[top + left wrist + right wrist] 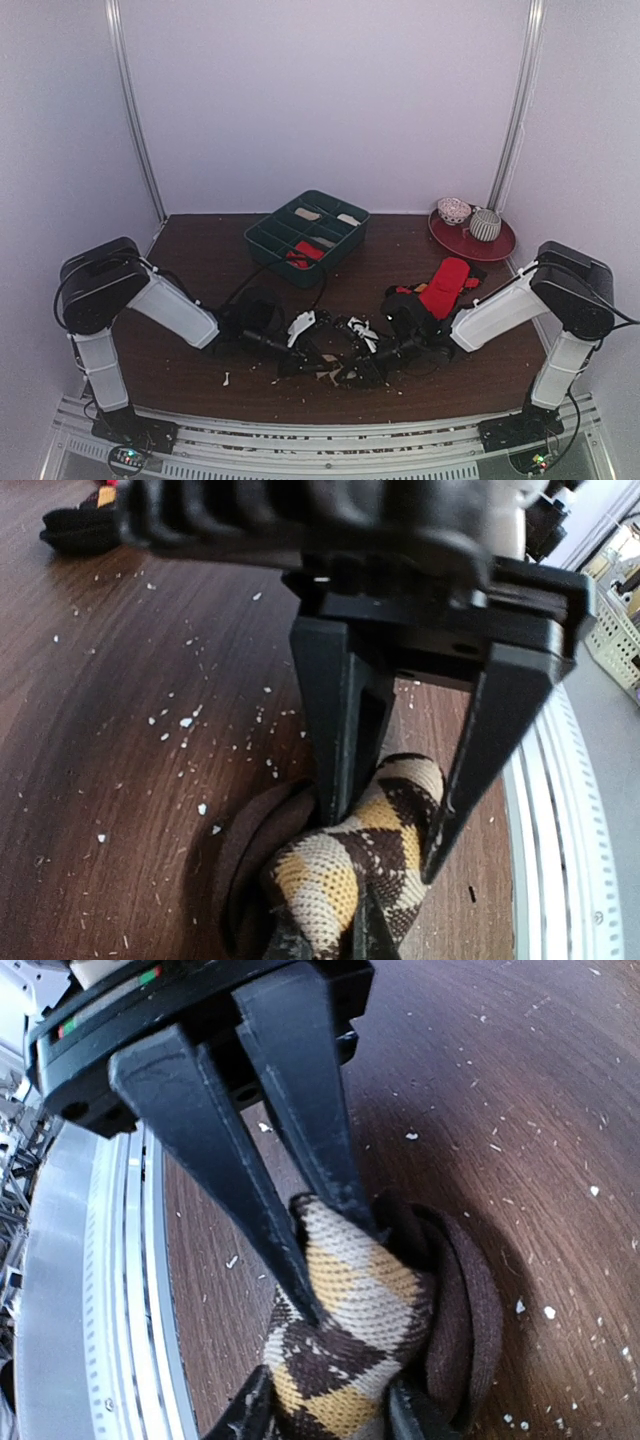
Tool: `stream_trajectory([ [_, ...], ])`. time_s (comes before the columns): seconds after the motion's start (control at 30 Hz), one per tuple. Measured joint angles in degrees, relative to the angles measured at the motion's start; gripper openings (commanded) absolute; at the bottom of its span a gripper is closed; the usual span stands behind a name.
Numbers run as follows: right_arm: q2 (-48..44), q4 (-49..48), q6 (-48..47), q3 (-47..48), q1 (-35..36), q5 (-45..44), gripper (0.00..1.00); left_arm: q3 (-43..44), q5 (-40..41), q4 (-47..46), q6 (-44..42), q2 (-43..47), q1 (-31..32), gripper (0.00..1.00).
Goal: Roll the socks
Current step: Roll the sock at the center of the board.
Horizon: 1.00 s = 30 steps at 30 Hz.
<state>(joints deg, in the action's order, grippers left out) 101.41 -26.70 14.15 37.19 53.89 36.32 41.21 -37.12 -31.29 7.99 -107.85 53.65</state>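
Left wrist view shows the left end effector (388,845) with its two black fingers (340,750) down on both sides of the brown argyle sock (330,880). They look pressed on the sock, so I think it is holding it. In the right wrist view, the right end effector (335,1260) has its fingers close together and pinches the same sock at its top. The tips of the two end effectors sit very near each other.

The sock is bunched into a fat lump. A dark brown cuff (470,1310) wraps partway around it. It lies on the brown tabletop (120,780) near the near edge, in the middle between the two arms. Small white crumbs (185,722) lie around it.

Farther back and to the right, the red sock (445,285) lies just beside the right arm. A green tray (262,240) sits far back in the middle, and a red plate (490,248) sits far right.

What could go wrong: if the two arms pull apart too hard, the lump may come undone. If one lets go too soon, the soft cuff may slip off. The fingers could also bump, because they are so close.
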Motion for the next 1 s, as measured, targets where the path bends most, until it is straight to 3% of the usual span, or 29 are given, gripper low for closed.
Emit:
stream_trajectory([
  [0.23, -3.72, 6.38, -1.66, 1.22, 0.79, -5.11, 0.48, 3.82, 0.2, 8.55, 6.47, -0.39, -0.13, 0.0],
  [0.4, -11.56, 12.11, -5.84, 0.24, 1.77, -14.91, 0.65, 4.68, -0.44, 10.45, 10.14, -0.94, -0.26, 0.0],
  [0.57, -17.14, 12.48, -10.67, 0.17, 1.7, -21.75, 0.73, 5.84, -2.08, 11.89, 11.45, -1.88, -0.87, 0.0],
  [1.0, -9.18, 14.43, -12.7, 4.13, 0.98, -14.43, 0.86, 7.65, -3.41, 14.95, 11.65, -2.47, -1.49, 0.0],
])
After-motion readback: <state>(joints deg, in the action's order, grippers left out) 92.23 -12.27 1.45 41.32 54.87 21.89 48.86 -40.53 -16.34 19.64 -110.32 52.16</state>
